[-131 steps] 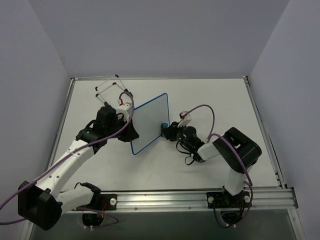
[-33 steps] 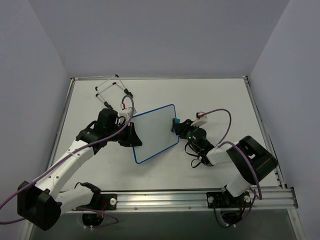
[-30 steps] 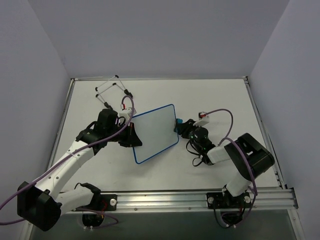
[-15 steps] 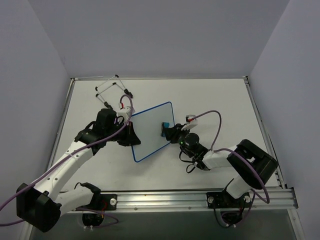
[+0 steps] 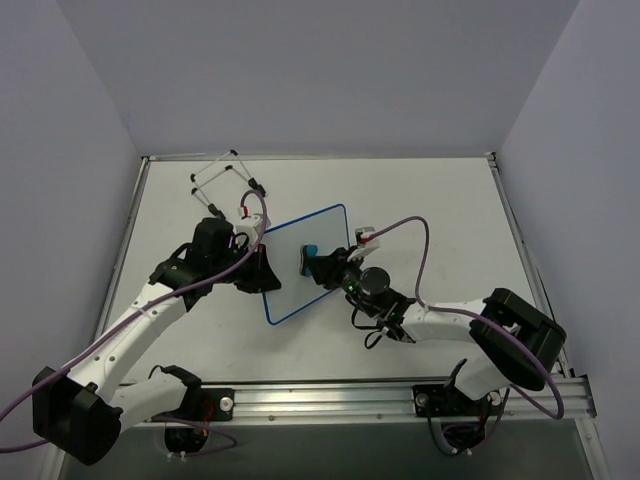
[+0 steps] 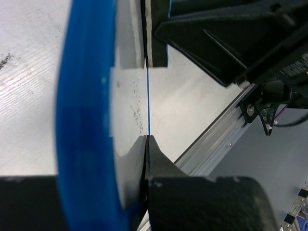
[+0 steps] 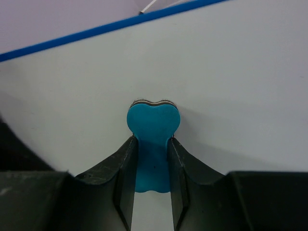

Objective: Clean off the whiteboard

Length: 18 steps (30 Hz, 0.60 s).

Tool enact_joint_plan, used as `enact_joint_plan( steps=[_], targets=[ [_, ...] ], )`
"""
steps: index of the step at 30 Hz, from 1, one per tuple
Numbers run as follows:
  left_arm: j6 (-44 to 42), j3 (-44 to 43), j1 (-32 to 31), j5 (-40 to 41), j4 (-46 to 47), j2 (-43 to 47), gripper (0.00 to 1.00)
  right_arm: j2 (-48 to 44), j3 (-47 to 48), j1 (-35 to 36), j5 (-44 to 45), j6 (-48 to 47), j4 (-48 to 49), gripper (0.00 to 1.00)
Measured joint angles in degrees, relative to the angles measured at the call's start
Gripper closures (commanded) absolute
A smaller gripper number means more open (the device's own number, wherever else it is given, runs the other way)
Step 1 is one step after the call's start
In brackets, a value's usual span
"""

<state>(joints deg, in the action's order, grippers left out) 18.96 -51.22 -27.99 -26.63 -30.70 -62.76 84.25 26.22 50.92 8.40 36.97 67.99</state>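
The whiteboard (image 5: 298, 268), white with a thin blue frame, is held tilted above the table near its middle. No writing shows on its face. My left gripper (image 5: 263, 275) is shut on the board's left edge; in the left wrist view the jaws (image 6: 146, 140) pinch the board edge-on, with its blurred blue frame (image 6: 86, 120) close by. My right gripper (image 5: 322, 266) is shut on a small blue eraser (image 5: 310, 258), which presses against the middle of the board. In the right wrist view the eraser (image 7: 153, 130) sits between both fingers, flat against the white whiteboard (image 7: 226, 72).
A thin wire easel stand (image 5: 224, 174) lies at the back left of the table. The aluminium rail (image 5: 400, 398) with both arm bases runs along the near edge. Purple cables loop over each arm.
My right gripper has slid the eraser leftward, from the board's right edge to about its middle. The left gripper has kept its hold, and the board has barely moved.
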Motion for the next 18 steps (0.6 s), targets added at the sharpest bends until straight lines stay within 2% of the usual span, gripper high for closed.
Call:
enact_joint_plan(
  steps=[7, 11, 14, 18],
  targets=[
    [0.11, 0.00, 0.09, 1.38, -0.26, 0.63, 0.98, 0.90, 6.82, 4.35, 0.70, -1.01, -0.35, 1.00],
    [-0.09, 0.02, -0.33, 0.85, -0.70, 0.90, 0.98, -3.34, 10.10, 4.20, 1.79, -2.86, -12.22, 1.00],
    [-0.26, 0.17, -1.33, -1.14, -1.33, 0.94, 0.98, -7.56, 13.90, 1.03, 2.10, -4.04, -21.84, 1.00],
    [-0.35, 0.26, -1.88, -2.62, -2.16, 1.05, 0.98, -13.90, 15.67, -8.09, 2.78, -4.61, -31.43, 1.00]
  ],
)
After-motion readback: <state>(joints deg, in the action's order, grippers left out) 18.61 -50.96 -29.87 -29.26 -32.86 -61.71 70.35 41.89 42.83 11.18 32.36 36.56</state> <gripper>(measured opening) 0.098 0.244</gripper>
